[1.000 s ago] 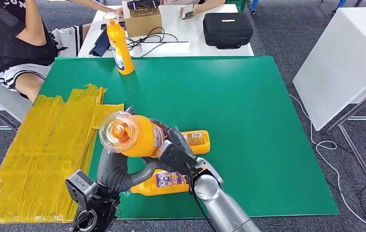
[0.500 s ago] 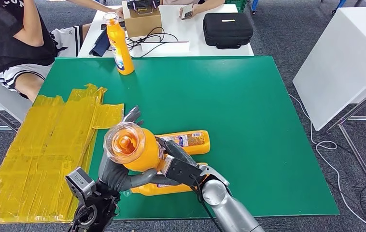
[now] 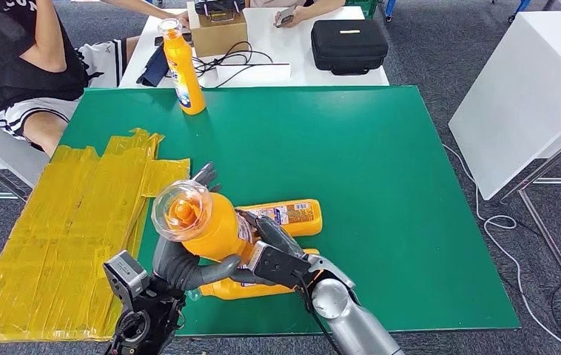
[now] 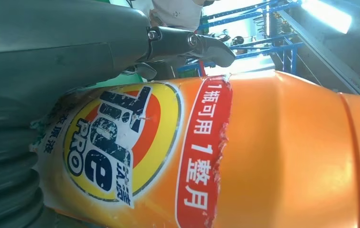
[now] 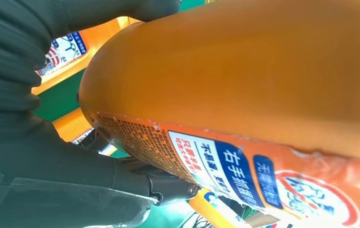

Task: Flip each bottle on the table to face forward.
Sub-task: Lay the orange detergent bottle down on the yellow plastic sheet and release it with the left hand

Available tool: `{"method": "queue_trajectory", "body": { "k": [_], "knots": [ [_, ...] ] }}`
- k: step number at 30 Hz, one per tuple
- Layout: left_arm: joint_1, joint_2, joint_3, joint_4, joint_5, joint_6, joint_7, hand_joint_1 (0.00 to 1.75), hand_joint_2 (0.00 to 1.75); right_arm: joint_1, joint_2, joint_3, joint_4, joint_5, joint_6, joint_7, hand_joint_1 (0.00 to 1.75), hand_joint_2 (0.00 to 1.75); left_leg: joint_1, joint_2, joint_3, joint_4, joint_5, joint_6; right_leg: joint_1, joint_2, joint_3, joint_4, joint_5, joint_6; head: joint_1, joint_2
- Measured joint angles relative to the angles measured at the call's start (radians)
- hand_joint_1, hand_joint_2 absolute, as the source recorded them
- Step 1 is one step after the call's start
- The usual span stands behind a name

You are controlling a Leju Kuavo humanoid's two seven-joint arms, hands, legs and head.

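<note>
- Both my robot hands, left (image 3: 177,262) and right (image 3: 266,248), grip one orange bottle (image 3: 207,222) lifted above the worktop's (image 3: 381,185) 7 o'clock corner.
- In the last second its cap has stayed tilted towards me and barely moved, so no turn is under way.

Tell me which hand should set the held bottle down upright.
Probably left: the left hand wraps the held bottle from below, while the right hand grips its side.

Glossy orange plastic bottle (image 3: 211,222) with torn paper label; matt green table (image 3: 381,185); crinkled yellow tape (image 3: 70,222).
</note>
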Motion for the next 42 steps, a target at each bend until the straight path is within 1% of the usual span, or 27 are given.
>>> {"method": "queue_trajectory", "body": {
  "k": [5, 6, 7, 9, 10, 11, 27, 28, 31, 32, 35, 38, 40, 42],
  "knots": [
    [0.000, -0.002, 0.001, 0.001, -0.003, 0.000, 0.004, 0.00, 1.75, 0.001, 0.000, -0.002, -0.002, 0.016, -0.021, 0.013, 1.75, 1.75, 0.000, 0.000, 0.000, 0.000, 0.000, 0.000, 0.000, 0.000, 0.000, 0.000, 0.000, 0.000, 0.000, 0.000],
    [0.000, -0.003, 0.001, 0.001, -0.004, 0.001, 0.005, 0.10, 1.75, 0.001, 0.000, -0.003, -0.003, 0.019, -0.026, 0.015, 1.75, 1.75, 0.000, 0.000, 0.000, 0.000, 0.000, 0.000, 0.000, 0.000, 0.000, 0.000, 0.000, 0.000, 0.000, 0.000],
    [0.000, -0.003, 0.001, 0.001, -0.006, 0.001, 0.006, 0.51, 1.75, 0.001, 0.000, -0.003, -0.003, 0.023, -0.032, 0.018, 1.75, 1.75, 0.000, 0.000, 0.000, 0.000, 0.000, 0.000, 0.000, 0.000, 0.000, 0.000, 0.000, 0.000, 0.000, 0.000],
    [0.000, -0.004, 0.001, 0.001, -0.014, 0.002, 0.007, 1.38, 1.75, 0.001, 0.000, -0.004, -0.004, 0.033, -0.045, 0.024, 1.75, 1.75, 0.000, 0.000, 0.000, 0.000, 0.000, 0.000, 0.000, 0.000, 0.000, 0.000, 0.000, 0.000, 0.000, 0.000],
    [0.000, -0.005, 0.000, 0.001, -0.019, 0.002, 0.007, 1.71, 1.75, 0.001, 0.000, -0.005, -0.004, 0.037, -0.050, 0.025, 1.75, 1.75, 0.000, 0.000, 0.000, 0.000, 0.000, 0.000, 0.000, 0.000, 0.000, 0.000, 0.000, 0.000, 0.000, 0.000],
    [0.000, -0.005, 0.000, 0.001, -0.024, 0.003, 0.007, 1.75, 1.75, 0.001, 0.000, -0.005, -0.004, 0.039, -0.054, 0.027, 1.75, 1.75, 0.000, 0.000, 0.000, 0.000, 0.000, 0.000, 0.000, 0.000, 0.000, 0.000, 0.000, 0.000, 0.000, 0.000],
    [-0.015, -0.005, 0.008, 0.011, -0.030, -0.005, -0.010, 1.75, 1.75, 0.002, -0.001, -0.013, -0.004, 0.037, -0.071, 0.019, 1.75, 1.75, 0.000, 0.000, 0.000, 0.000, 0.000, 0.000, 0.000, 0.000, 0.000, 0.000, 0.000, 0.000, 0.000, 0.000],
    [-0.015, -0.005, 0.008, 0.013, -0.030, -0.006, -0.012, 1.75, 1.75, 0.004, -0.002, -0.015, -0.005, 0.035, -0.071, 0.018, 1.35, 1.75, 0.000, 0.000, 0.000, 0.000, 0.000, 0.000, 0.000, 0.000, 0.000, 0.000, 0.000, 0.000, 0.000, 0.000],
    [-0.016, -0.007, 0.008, 0.018, -0.030, -0.005, -0.019, 1.75, 1.75, 0.013, -0.004, -0.021, -0.010, 0.014, -0.050, 0.007, 0.04, 1.75, 0.000, 0.000, 0.000, 0.000, 0.000, 0.000, 0.000, 0.000, 0.000, 0.000, 0.000, 0.000, 0.000, 0.000],
    [-0.016, -0.008, 0.008, 0.019, -0.035, 0.003, -0.023, 1.75, 1.75, 0.017, -0.005, -0.023, -0.014, 0.006, -0.041, 0.001, 0.00, 1.75, 0.000, 0.000, 0.000, 0.000, 0.000, 0.000, 0.000, 0.000, 0.000, 0.000, 0.000, 0.000, 0.000, 0.000],
    [-0.019, -0.011, 0.011, 0.019, -0.075, 0.061, -0.040, 1.75, 1.75, 0.033, -0.008, -0.024, -0.035, -0.005, -0.031, -0.011, 0.00, 1.75, 0.000, 0.000, 0.000, 0.000, 0.000, 0.000, 0.000, 0.000, 0.000, 0.000, 0.000, 0.000, 0.000, 0.000],
    [-0.021, -0.013, 0.017, 0.015, -0.129, 0.133, -0.047, 1.75, 1.75, 0.053, -0.013, -0.026, -0.067, -0.004, -0.047, -0.017, 0.00, 1.75, 0.000, 0.000, 0.000, 0.000, 0.000, 0.000, 0.000, 0.000, 0.000, 0.000, 0.000, 0.000, 0.000, 0.000],
    [-0.024, -0.015, 0.026, 0.009, -0.192, 0.216, -0.048, 1.75, 1.75, 0.074, -0.018, -0.030, -0.102, 0.003, -0.074, -0.027, 0.00, 1.75, 0.000, 0.000, 0.000, 0.000, 0.000, 0.000, 0.000, 0.000, 0.000, 0.000, 0.000, 0.000, 0.000, 0.000],
    [-0.028, -0.016, 0.041, 0.001, -0.278, 0.319, -0.048, 1.75, 1.75, 0.101, -0.025, -0.036, -0.150, 0.008, -0.099, -0.036, 0.00, 1.75, 0.000, 0.000, 0.000, 0.000, 0.000, 0.000, 0.000, 0.000, 0.000, 0.000, 0.000, 0.000, 0.000, 0.000]
  ]
}}
